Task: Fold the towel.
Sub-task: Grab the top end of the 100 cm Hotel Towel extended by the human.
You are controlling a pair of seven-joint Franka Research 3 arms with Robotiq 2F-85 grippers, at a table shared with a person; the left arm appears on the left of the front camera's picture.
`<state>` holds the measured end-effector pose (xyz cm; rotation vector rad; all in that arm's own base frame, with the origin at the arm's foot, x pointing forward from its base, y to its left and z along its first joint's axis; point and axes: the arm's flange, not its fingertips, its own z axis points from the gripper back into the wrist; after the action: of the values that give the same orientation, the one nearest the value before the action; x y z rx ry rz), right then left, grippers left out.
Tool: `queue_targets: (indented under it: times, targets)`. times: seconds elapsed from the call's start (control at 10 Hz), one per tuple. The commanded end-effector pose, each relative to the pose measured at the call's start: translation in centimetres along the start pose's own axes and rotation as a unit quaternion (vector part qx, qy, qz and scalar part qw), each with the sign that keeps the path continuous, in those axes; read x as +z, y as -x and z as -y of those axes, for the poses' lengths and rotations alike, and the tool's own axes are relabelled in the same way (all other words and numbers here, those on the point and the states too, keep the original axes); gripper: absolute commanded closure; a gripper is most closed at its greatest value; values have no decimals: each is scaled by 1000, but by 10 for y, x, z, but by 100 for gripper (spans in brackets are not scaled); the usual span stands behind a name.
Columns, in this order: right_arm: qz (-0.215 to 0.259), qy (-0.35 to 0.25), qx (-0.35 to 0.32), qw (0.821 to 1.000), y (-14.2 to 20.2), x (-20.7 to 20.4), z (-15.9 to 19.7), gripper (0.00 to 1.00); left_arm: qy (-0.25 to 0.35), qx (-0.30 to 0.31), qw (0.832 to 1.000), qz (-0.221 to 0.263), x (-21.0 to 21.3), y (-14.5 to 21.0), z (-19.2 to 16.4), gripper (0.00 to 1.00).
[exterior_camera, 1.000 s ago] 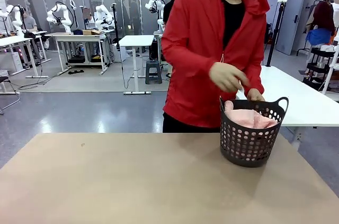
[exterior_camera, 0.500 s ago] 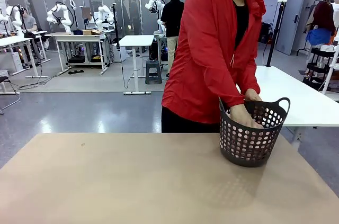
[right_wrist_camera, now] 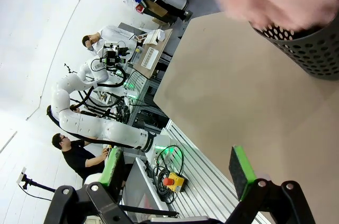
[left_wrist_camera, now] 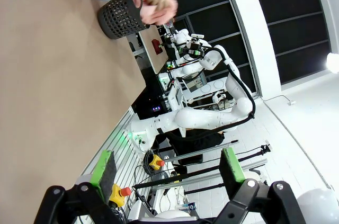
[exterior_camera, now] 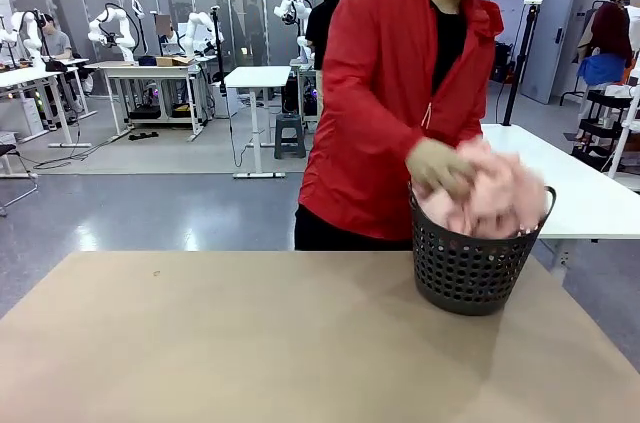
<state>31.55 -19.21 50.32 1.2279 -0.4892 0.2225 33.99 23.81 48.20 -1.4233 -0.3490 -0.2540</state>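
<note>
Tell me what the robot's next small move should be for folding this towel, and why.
Probably wait, with the left hand and right hand open and empty as they are. The person's hand grips the towel, bunched above the rim of the basket at the far right of the table; nothing lies flat to fold yet.

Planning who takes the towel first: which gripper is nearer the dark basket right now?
Right. The basket stands on the table's right side, looming large ahead of the right gripper; from the left gripper it looks small, far across the table.
</note>
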Motion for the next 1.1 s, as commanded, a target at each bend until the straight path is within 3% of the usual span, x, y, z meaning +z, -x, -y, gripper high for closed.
queue_targets:
  times: [0.0, 1.0]
  targets:
    - [4, -8, 11, 1000, 0, 0, 0, 0, 5, -1, 1000, -3, 1, 2, -1, 0]
    - [4, -8, 11, 1000, 0, 0, 0, 0, 5, -1, 1000, -3, 1, 2, -1, 0]
